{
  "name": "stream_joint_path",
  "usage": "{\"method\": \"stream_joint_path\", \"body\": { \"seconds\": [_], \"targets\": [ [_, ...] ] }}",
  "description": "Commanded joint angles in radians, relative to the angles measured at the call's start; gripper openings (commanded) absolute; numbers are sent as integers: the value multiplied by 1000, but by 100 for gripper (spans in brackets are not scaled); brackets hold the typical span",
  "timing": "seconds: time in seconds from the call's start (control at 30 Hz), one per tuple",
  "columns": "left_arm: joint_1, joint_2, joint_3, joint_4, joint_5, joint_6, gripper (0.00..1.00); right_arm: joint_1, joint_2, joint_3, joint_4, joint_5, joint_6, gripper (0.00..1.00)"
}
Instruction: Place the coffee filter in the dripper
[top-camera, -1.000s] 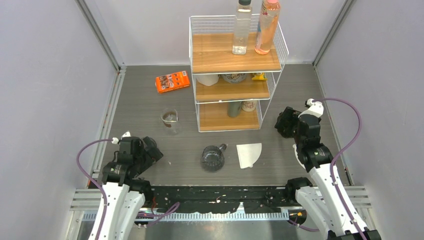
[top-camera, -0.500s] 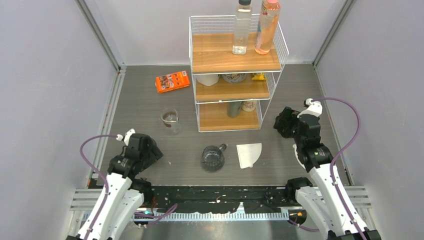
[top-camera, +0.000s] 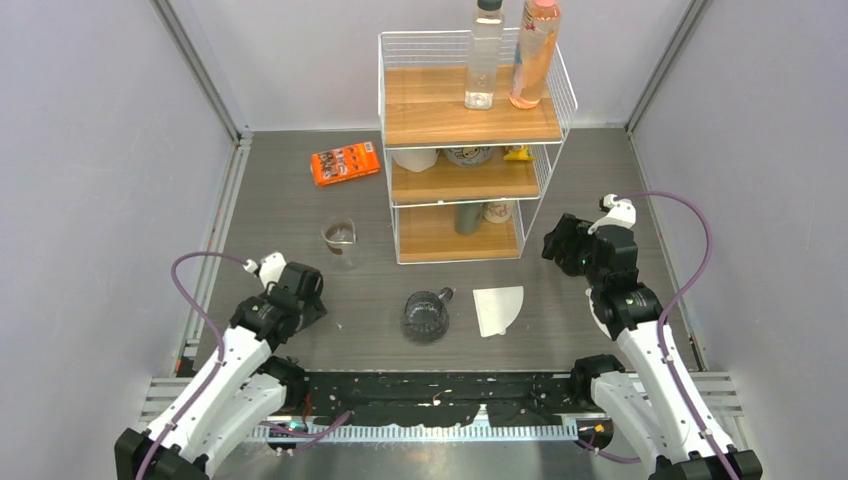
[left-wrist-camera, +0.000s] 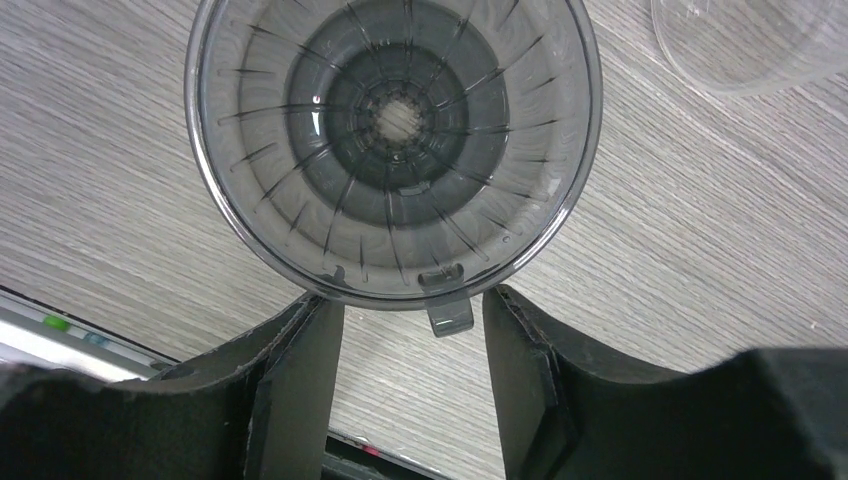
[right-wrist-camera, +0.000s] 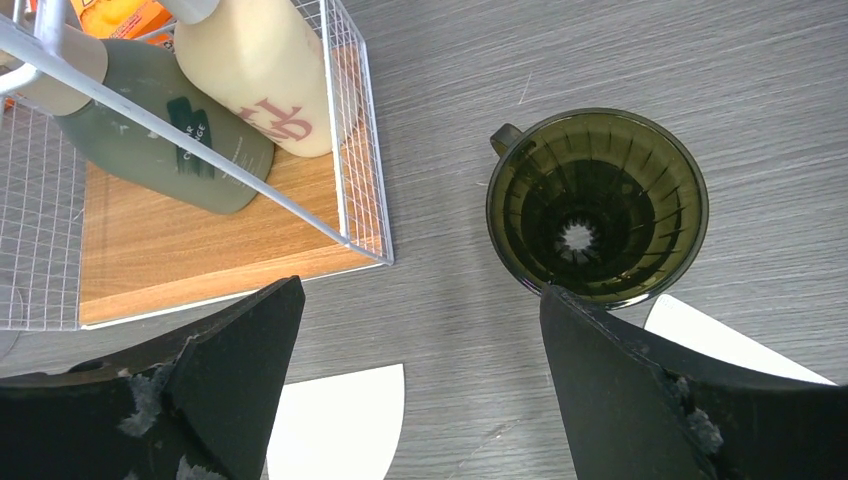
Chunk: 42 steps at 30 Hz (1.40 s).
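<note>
Bare tabletop (top-camera: 290, 215) around dripper (top-camera: 426, 316) and coffee filter (top-camera: 497, 307); wire rack (top-camera: 440, 112) close behind, glass cup (top-camera: 340, 237) beyond left.

High fixed view down from the near side; both wrist views close, downward; a different dripper (top-camera: 426, 316) in each.

Dripper (top-camera: 426, 317): dark, translucent, ribbed cone with a small handle tab pointing to the upper right. It stands upright, mouth up, at lower centre of the overhead frame. The left wrist view (left-wrist-camera: 395, 140) shows another dripper's interior empty, with the ribs running down to a centre hole.

Coffee filter (top-camera: 497, 307): white paper, fan-shaped, unopened. It lies flat just right of the dripper, not touching it, with the curved edge toward the lower right.
</note>
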Motion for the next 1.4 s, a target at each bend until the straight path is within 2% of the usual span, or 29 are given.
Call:
{"method": "stream_joint_path", "body": {
  "seconds": [0.0,0.27,0.57,0.77,1.37],
  "targets": [
    [-50,42,63,8,-135,-53,57,-3,-5,18,48,-19,-16,95],
    [-119,117,86,12,-204,-79,46,-3,-11,14,53,-19,-19,95],
    [-133,147,92,27,-238,-86,26,-2,-5,13,56,-23,-18,95],
    [-133,146,99,17,-258,-87,0,-3,-6,12,57,-23,-19,95],
    [-147,-17,282,-113,-434,-10,0,-3,-17,11,54,-17,-22,95]
  ]
}}
